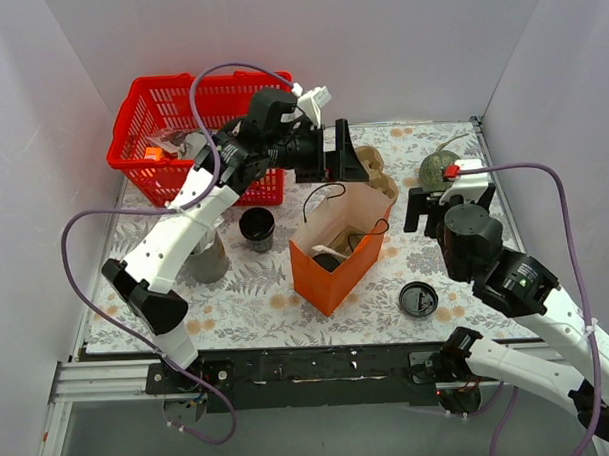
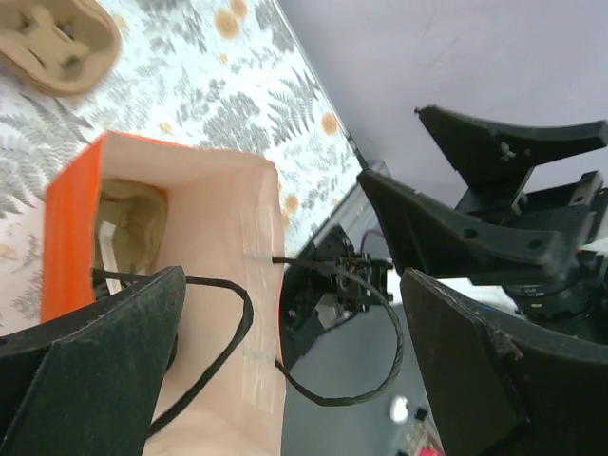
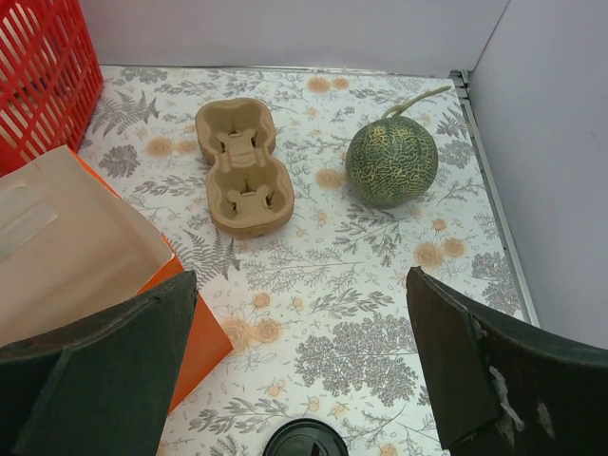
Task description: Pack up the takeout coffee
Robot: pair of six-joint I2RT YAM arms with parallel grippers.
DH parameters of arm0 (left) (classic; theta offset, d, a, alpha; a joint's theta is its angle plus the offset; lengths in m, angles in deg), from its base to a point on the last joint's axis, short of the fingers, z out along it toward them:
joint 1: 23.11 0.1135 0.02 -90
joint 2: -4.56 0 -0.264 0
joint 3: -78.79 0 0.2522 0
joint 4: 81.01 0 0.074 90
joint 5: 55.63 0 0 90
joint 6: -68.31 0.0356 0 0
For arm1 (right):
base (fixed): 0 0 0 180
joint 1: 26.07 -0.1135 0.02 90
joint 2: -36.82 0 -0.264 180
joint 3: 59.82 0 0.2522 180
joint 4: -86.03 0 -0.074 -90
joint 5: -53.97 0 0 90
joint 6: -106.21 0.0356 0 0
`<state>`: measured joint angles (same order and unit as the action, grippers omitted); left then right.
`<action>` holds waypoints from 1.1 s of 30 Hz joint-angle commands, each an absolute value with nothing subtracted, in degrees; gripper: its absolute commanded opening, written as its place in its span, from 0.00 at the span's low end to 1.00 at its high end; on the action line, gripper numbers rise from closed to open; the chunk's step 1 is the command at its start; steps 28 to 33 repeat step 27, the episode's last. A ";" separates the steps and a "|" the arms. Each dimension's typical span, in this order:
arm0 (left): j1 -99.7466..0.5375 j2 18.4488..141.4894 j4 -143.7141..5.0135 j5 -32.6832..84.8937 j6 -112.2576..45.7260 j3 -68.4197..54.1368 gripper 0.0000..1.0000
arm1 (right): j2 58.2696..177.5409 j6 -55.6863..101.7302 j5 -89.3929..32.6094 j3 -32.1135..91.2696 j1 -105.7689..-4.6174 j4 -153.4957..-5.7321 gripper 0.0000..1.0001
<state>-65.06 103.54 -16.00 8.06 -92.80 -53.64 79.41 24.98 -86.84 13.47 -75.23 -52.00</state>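
Note:
The takeout coffee [image 1: 256,228], a small round black cup, stands on the floral table mat left of the orange paper bag [image 1: 336,257]. My left gripper [image 1: 354,151] hovers open above the bag's far rim. In the left wrist view the bag [image 2: 218,237] and its black cord handles [image 2: 380,323] lie between and below the wide jaws of that gripper [image 2: 294,313], which holds nothing. My right gripper [image 1: 446,201] is open to the right of the bag, above the mat. Its wrist view shows that gripper [image 3: 299,370] empty, with the flat black lid [image 3: 304,439] just below.
A red basket [image 1: 141,144] sits at the back left. A grey cup [image 1: 211,259] stands partly under my left arm. A cardboard cup carrier [image 3: 242,166] and a green melon [image 3: 391,161] lie at the back right. The black lid [image 1: 418,298] lies at the front right.

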 commanded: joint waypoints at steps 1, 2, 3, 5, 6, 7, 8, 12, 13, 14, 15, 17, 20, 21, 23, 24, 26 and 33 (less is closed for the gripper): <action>-64.85 97.38 -14.96 18.95 -91.39 -59.41 0.98 | 86.01 30.17 -87.00 20.03 -73.89 -43.67 0.98; -64.85 97.29 -12.86 23.51 -91.12 -61.95 0.98 | 87.44 31.84 -87.36 20.99 -73.01 -42.17 0.98; -64.85 96.85 -11.89 31.91 -90.95 -63.02 0.98 | 88.75 32.55 -87.01 22.83 -71.96 -40.15 0.98; -64.85 95.80 -10.04 41.97 -91.03 -63.47 0.98 | 90.61 33.00 -81.34 23.38 -65.56 -40.65 0.98; -64.85 94.14 -9.94 46.02 -91.47 -62.25 0.98 | 90.70 32.56 -78.08 23.12 -62.66 -41.96 0.98; -64.85 92.99 -9.94 54.50 -91.82 -61.19 0.98 | 90.44 31.77 -74.65 21.72 -56.19 -44.85 0.98; -64.85 91.94 -9.94 58.15 -92.52 -59.53 0.98 | 90.44 30.46 -68.79 20.92 -53.17 -46.27 0.98; -64.77 87.02 -8.80 71.09 -95.68 -49.62 0.98 | 91.49 28.17 -63.73 18.28 -45.15 -48.48 0.98; -64.77 85.26 -8.45 72.76 -96.73 -47.84 0.98 | 92.01 27.73 -63.63 18.28 -45.05 -48.13 0.98; -64.77 84.38 -8.10 76.25 -98.31 -46.08 0.98 | 92.11 26.68 -64.15 18.02 -45.05 -48.04 0.98; -64.77 83.67 -7.84 77.68 -99.37 -43.98 0.98 | 91.85 26.75 -65.29 17.76 -45.05 -47.95 0.98; -64.68 82.09 -8.97 78.14 -100.00 -38.96 0.98 | 91.58 26.76 -67.31 16.79 -45.05 -48.48 0.98; -64.68 81.99 -9.42 76.73 -100.96 -36.40 0.98 | 89.65 25.79 -66.27 15.21 -45.05 -49.53 0.98; -64.68 81.91 -9.41 76.64 -101.57 -36.05 0.98 | 88.43 25.53 -66.01 13.64 -45.05 -51.10 0.98; -64.68 81.47 -9.76 77.08 -101.93 -34.74 0.98 | 87.10 25.17 -65.48 12.57 -45.05 -52.34 0.98; -64.68 81.29 -9.68 77.26 -102.10 -34.29 0.98 | 86.14 25.17 -65.39 12.04 -45.05 -53.04 0.98; -64.76 80.68 -9.85 76.91 -103.07 -32.89 0.98 | 85.69 25.00 -65.39 11.95 -45.05 -53.40 0.98; -64.68 79.72 -10.29 76.12 -103.07 -32.10 0.98 | 85.69 24.82 -65.30 12.04 -44.96 -53.32 0.98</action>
